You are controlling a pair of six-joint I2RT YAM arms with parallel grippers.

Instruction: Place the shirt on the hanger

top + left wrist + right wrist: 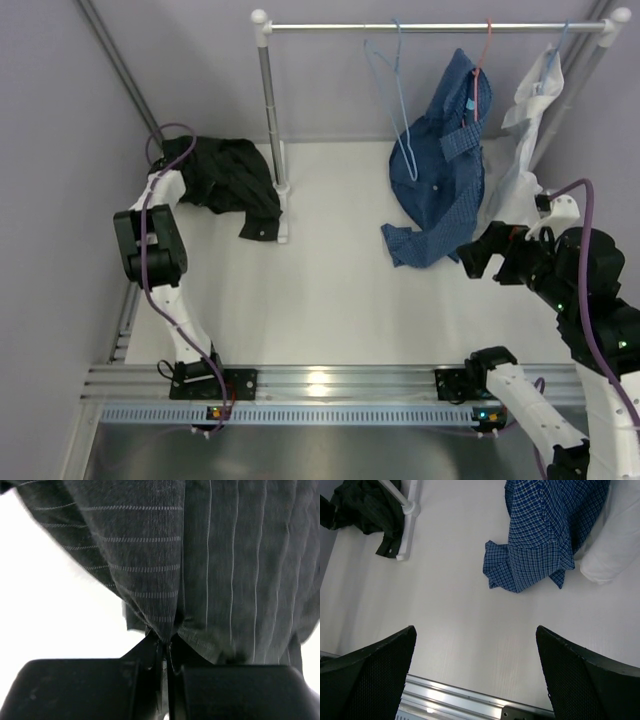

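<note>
The black pinstriped shirt (225, 180) lies crumpled at the far left of the table, against the rack's post. My left gripper (172, 160) is at the shirt's left edge, shut on a fold of its cloth (165, 630). The shirt also shows in the right wrist view (365, 505). The light-blue wire hanger (395, 100) hangs empty on the rail, left of the blue checked shirt. My right gripper (478, 258) is open and empty above the table's right side, its fingers (380, 665) wide apart.
A white clothes rack (268, 120) stands at the back with its rail across the top. A blue checked shirt (440, 170) hangs on a red-pink hanger, its tail on the table. A white garment (525, 130) hangs at the far right. A metal rail (320, 385) runs along the near edge.
</note>
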